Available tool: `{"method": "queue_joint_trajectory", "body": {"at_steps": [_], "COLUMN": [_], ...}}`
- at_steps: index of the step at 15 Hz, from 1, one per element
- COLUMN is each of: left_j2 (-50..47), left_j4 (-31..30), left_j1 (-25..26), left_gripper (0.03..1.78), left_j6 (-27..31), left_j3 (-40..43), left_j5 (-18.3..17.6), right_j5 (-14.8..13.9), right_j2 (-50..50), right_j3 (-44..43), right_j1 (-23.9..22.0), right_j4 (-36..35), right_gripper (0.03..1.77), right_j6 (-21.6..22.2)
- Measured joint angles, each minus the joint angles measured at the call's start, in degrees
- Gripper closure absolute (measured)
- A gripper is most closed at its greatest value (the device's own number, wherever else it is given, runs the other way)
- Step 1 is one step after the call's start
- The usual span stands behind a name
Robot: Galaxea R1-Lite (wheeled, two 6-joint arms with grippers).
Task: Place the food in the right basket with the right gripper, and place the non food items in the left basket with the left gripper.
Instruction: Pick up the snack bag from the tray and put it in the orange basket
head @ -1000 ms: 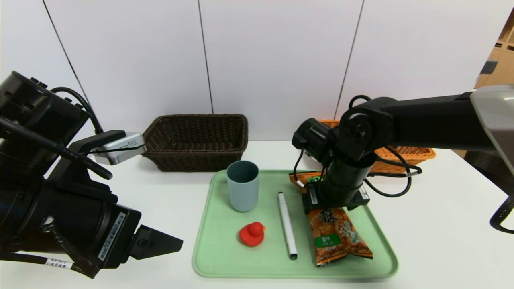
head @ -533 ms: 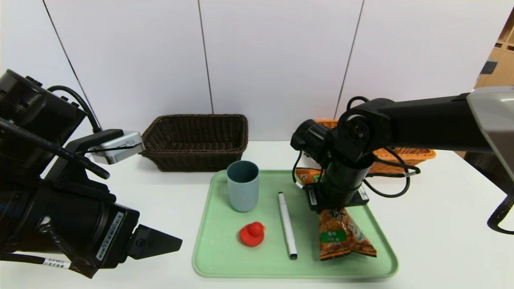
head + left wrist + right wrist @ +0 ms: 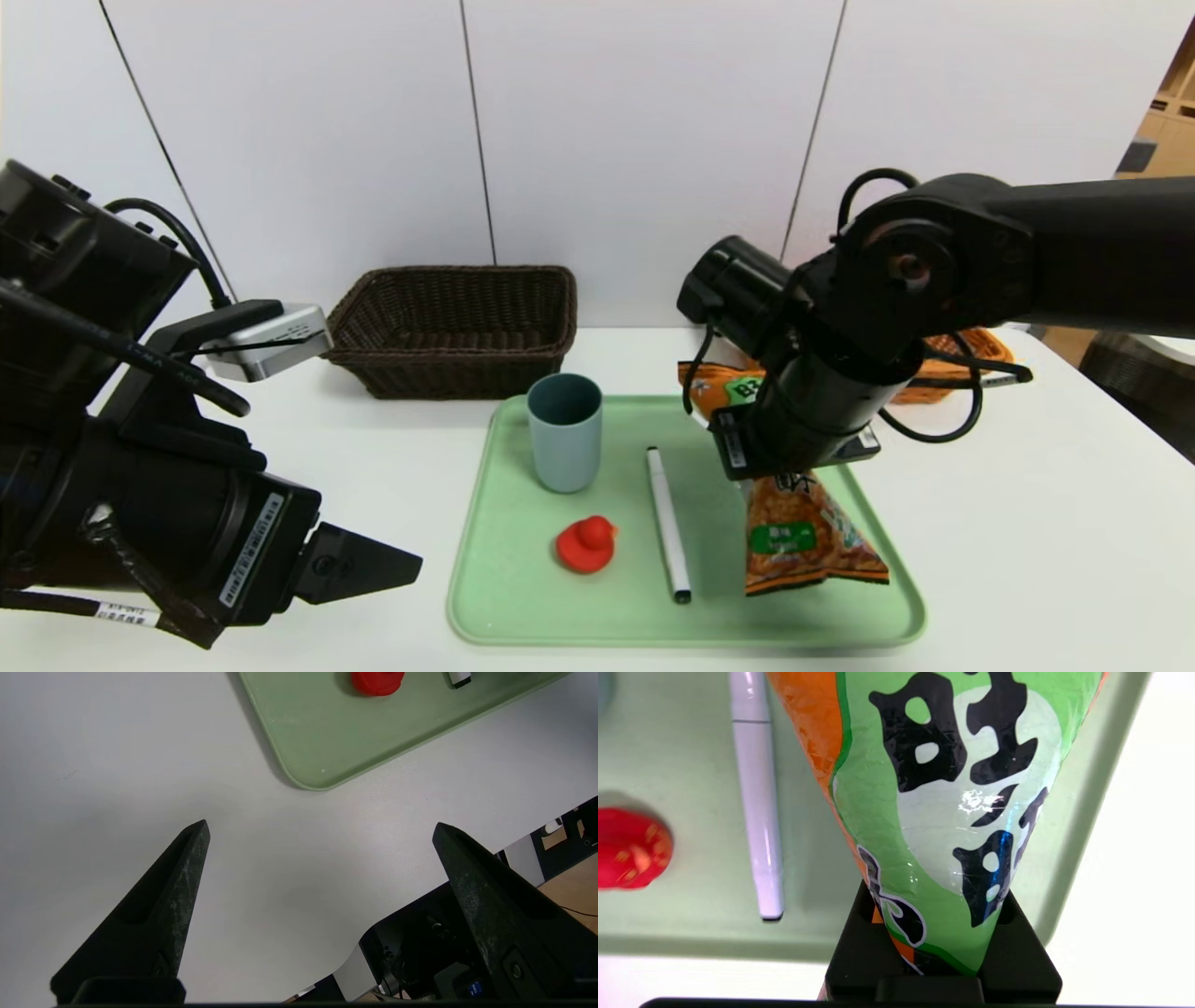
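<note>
Left gripper [image 3: 321,826]: black, parked over the near left tabletop, fingers spread wide, nothing between them. Right gripper [image 3: 936,933]: clenched on an orange-and-green snack bag [image 3: 808,537] — the bag pinched at its middle, above the right side of the green tray [image 3: 551,616]. On the tray: one red rubber duck [image 3: 586,545]; one white marker [image 3: 667,525], lengthwise; behind the duck, one blue-grey cup [image 3: 566,443], upright. Beyond — brown wicker basket [image 3: 453,364], left; orange basket [image 3: 976,350], right, partly hidden by the right arm.
</note>
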Motion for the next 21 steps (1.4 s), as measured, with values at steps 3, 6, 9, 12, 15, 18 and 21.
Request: {"method": "queue_joint_trajectory", "body": {"at_steps": [3, 6, 9, 12, 15, 18, 21], "left_j2": [-0.11, -0.18, -0.2, -0.46, -0.6, -0.63, -0.66], "left_j4": [-0.02, -0.33, -0.41, -0.17, -0.06, -0.22, -0.11], "left_j1": [0.0, 0.0, 0.0, 0.0, 0.02, 0.0, 0.0], "left_gripper": [0.12, 0.12, 0.12, 0.12, 0.12, 0.12, 0.12], "left_j6": [-0.02, 0.0, -0.05, -0.13, -0.18, -0.16, -0.07], "left_j3": [0.0, 0.22, 0.33, 0.38, 0.5, 0.74, 0.83], "left_j5": [0.02, 0.0, 0.09, 0.06, 0.06, 0.06, 0.06], "right_j5": [-1.63, -2.88, -4.61, -7.42, -9.2, -9.92, -10.01], "right_j2": [-4.5, -8.06, -9.48, -9.31, -8.14, -6.95, -6.14], "right_j3": [-1.01, -4.9, -10.69, -13.47, -13.84, -13.89, -13.89], "right_j1": [2.04, 2.18, -0.02, -3.8, -7.39, -10.97, -14.12], "right_j4": [0.21, 0.24, 0.52, -0.78, -2.01, -3.73, -4.83], "right_gripper": [1.46, 1.46, 1.46, 1.46, 1.46, 1.46, 1.46], "right_j6": [-0.71, -3.72, -7.74, -10.67, -10.78, -10.63, -10.97]}}
